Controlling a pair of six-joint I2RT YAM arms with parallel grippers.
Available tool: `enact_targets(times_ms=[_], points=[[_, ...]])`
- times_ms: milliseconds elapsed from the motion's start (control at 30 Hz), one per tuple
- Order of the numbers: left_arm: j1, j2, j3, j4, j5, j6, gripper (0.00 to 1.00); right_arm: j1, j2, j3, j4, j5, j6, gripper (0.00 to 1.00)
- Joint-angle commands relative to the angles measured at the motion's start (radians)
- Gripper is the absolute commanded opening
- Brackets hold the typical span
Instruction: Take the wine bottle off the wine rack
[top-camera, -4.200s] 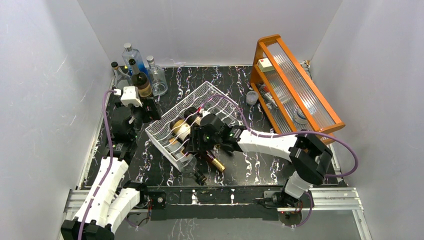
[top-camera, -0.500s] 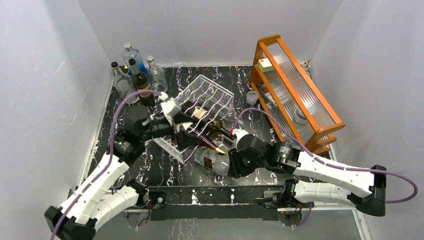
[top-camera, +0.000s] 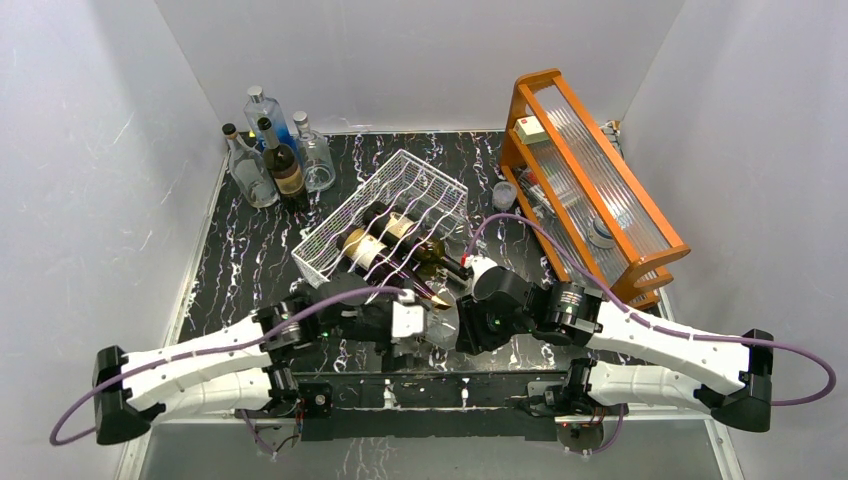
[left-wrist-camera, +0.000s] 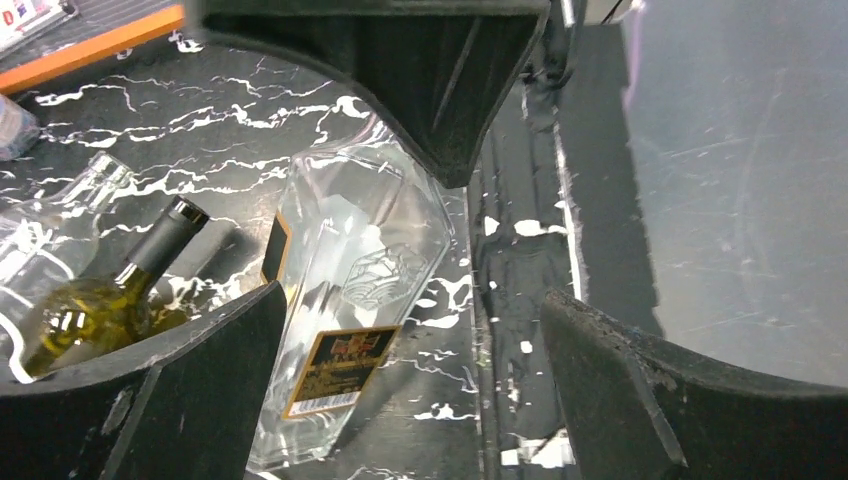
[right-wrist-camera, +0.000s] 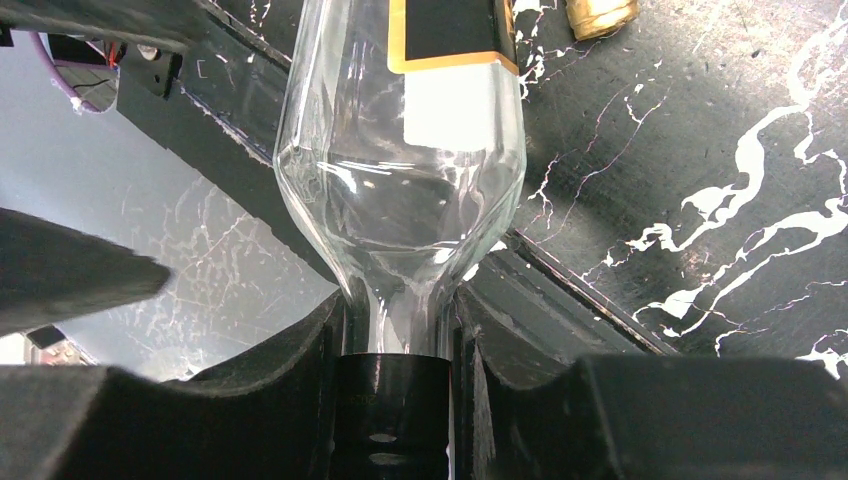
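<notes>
right gripper (right-wrist-camera: 392, 340) clamped on neck of clear wine bottle (right-wrist-camera: 400, 190), held up off counter (top-camera: 250, 270) just beside wine rack (top-camera: 330, 240). left gripper (left-wrist-camera: 410, 310) open above its body. best: draw bottle clear, level, slowly.

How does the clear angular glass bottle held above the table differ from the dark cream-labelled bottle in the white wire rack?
The clear angular glass bottle is held above the black marbled table; the dark cream-labelled bottle rests in the white wire rack. The first is see-through, the second dark. The right gripper is shut on the clear bottle's neck; no gripper holds the dark one. The dark one lies on its side.
</notes>
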Motion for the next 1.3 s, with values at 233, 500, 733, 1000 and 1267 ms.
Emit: enact_targets(times_ms=[233,500,733,1000,1267], points=[[-0.293,0.161,-0.116,0.376,-0.571,0.23,0.98,-0.004,-0.029,0.041,0.075,0.035,0.016,0.12],[-0.341,0.262,-0.143,0.54,-0.771,0.292,0.98,-0.004,-0.045,0.026,0.086,0.033,0.027,0.12],[-0.341,0.343,-0.097,0.524,-0.775,0.306,0.93,-0.004,-0.042,0.023,0.101,0.027,0.028,0.12],[-0.341,0.377,-0.084,0.521,-0.798,0.33,0.75,-0.004,-0.036,0.025,0.121,0.01,0.03,0.14],[-0.341,0.356,-0.063,0.461,-0.808,0.293,0.36,-0.004,-0.055,0.042,0.113,0.026,0.033,0.33]])
